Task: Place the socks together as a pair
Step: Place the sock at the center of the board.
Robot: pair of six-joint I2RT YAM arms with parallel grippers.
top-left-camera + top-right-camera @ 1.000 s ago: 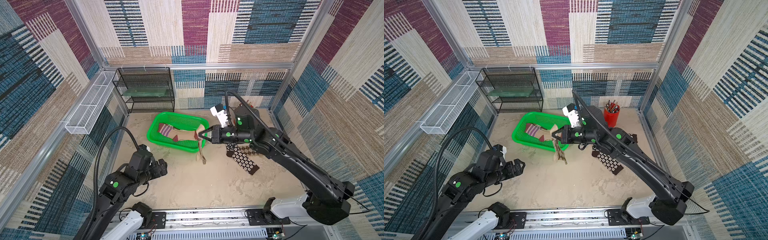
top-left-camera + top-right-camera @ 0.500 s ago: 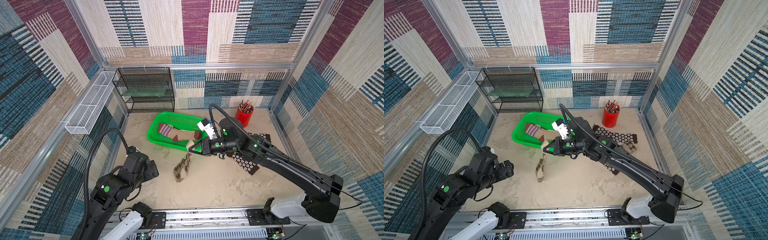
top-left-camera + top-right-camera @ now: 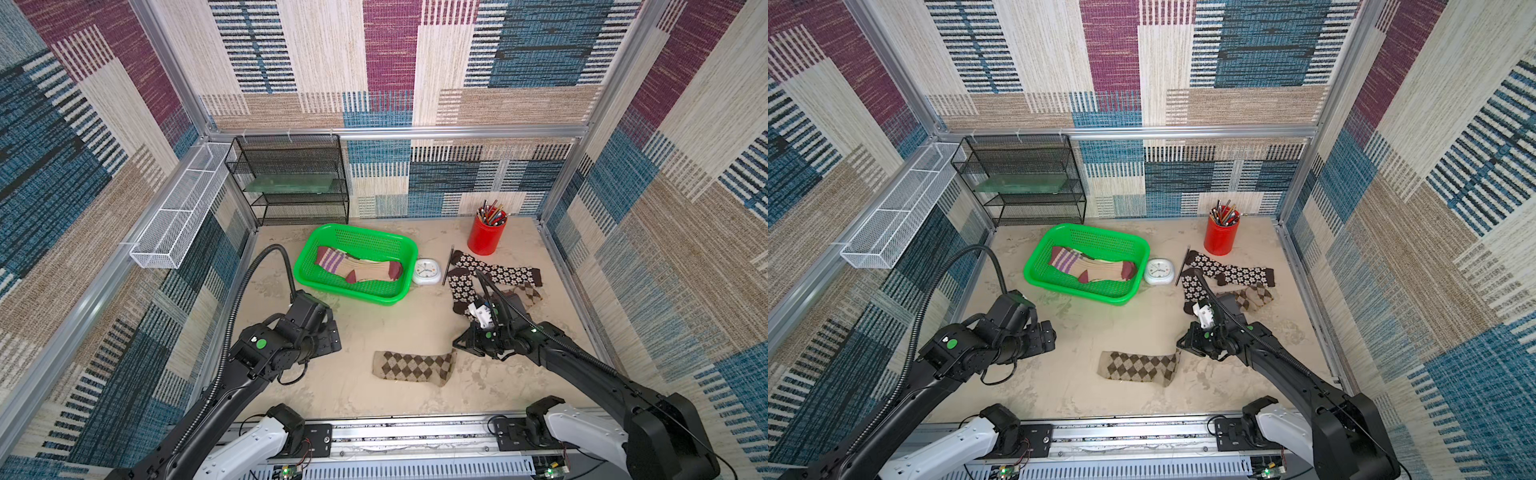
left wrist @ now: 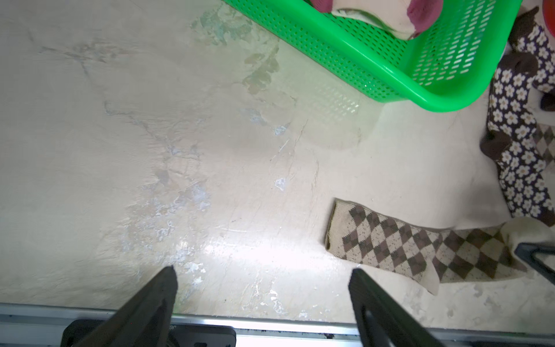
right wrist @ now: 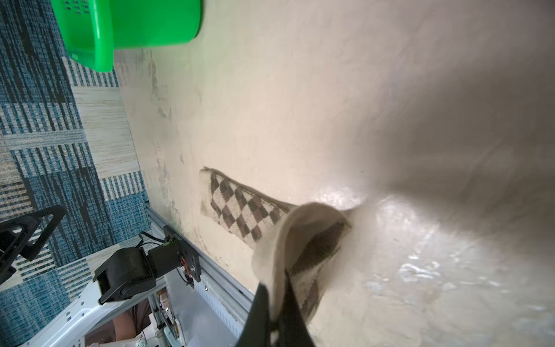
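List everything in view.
front argyle sock: one, beige-brown, front centre.
second argyle sock: one, beige-brown, beside flowered socks.
flowered socks: two, dark brown, right rear.
striped-cuff socks: count unclear, tan-maroon, in basket.
basket: one, green, rear centre.
clock: one, white, beside basket.
pencil cup: one, red, right rear.
shelf: one, black, left rear.
wire tray: one, white, left wall.
left gripper: one, black, open, empty.
right gripper: one, black, shut on front argyle sock.

A robotics lab test cell: aluminium framing [image 3: 415,132] holds woven wall panels [image 3: 390,54] around a counter [image 3: 374,328], left arm [image 3: 232,386] and right arm [image 3: 582,365] mounted on a front rail [image 3: 415,432].
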